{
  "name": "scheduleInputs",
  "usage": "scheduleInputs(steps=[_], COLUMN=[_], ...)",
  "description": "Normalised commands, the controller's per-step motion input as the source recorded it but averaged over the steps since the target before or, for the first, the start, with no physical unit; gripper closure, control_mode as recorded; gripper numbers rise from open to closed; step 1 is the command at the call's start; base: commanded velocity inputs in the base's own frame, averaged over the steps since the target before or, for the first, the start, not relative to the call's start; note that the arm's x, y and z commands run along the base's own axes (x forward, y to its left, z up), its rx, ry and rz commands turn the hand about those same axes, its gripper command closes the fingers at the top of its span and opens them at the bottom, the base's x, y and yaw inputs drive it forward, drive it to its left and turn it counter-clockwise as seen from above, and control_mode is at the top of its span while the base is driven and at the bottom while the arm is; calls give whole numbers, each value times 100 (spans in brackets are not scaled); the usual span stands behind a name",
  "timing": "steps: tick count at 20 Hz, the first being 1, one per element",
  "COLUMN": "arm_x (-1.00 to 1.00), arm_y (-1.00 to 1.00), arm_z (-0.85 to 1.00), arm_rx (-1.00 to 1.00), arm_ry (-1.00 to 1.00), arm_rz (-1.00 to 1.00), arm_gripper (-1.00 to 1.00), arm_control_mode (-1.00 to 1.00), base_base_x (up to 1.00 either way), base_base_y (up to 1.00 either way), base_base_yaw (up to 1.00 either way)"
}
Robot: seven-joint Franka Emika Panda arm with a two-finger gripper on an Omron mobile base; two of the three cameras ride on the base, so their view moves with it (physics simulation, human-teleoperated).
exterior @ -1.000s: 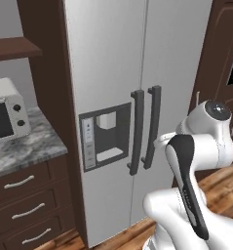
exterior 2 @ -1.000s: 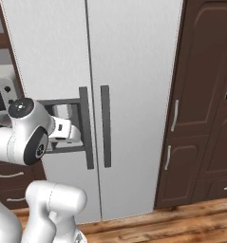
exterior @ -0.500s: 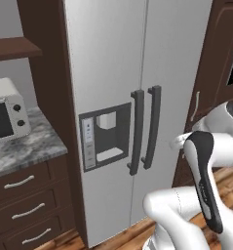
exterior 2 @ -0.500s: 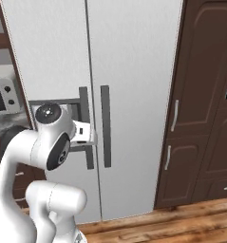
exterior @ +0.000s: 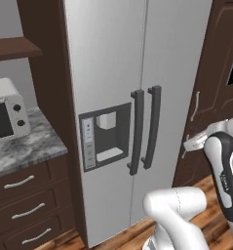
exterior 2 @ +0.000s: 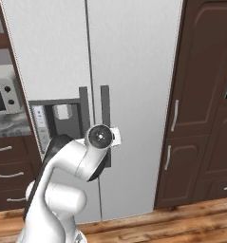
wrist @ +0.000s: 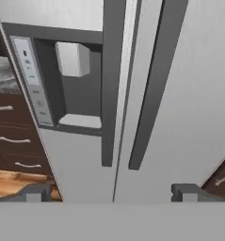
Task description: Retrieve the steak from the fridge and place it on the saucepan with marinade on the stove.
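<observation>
While both doors of the tall silver-grey two-door fridge (exterior: 137, 97) are closed, nothing of the task proper is done yet, as far as the pictures show. The steak is presumably inside, hidden behind the doors; the saucepan and the stove lie somewhere outside these frames, so I cannot say how they stand.

In the hand view the end effector (wrist: 111, 192) has its two dark fingertips (wrist: 38, 192) spread as wide as they go, with nothing between them. It faces the fridge front, looking down along the two dark vertical bar handles: the left door's handle (wrist: 111, 84) and the right door's handle (wrist: 154, 84), which stand close together on either side of the door seam. The water dispenser recess (wrist: 69, 80) sits just beside the left handle. The fingertips are apart from both handles; no contact is made.

From the left base view the white arm (exterior: 220, 161) stands off to the right of the fridge, near the dark brown cabinet door (exterior: 210, 88). A white microwave (exterior: 6, 110) rests on the grey marbled tabletop (exterior: 25, 151) to the left of the fridge.

Judging from this, the work is at its very start: a handle has to be gripped, a door swung open, the steak found and lifted, then carried to the pan on the stove.
</observation>
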Motion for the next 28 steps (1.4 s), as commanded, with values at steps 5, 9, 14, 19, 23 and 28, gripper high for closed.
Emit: scheduleInputs(steps=[5,9,14,19,23,28], arm_x=[86,89,70,61,51,49], arm_y=[-10,0,-2,-6,-1,0], arm_z=[-14,-15,-1,0,0,0], arm_rx=[2,0,1,1,3,3], arm_ry=[-13,-10,-2,0,0,0], arm_rz=[7,4,4,3,1,0], arm_gripper=[-100,-100,-100,-100,-100,-100], arm_control_mode=[-100,-100,-100,-100,-100,-100], base_base_x=[0,0,0,0,0,0], base_base_y=[0,0,0,0,0,0], base_base_yaw=[0,0,0,0,0,0])
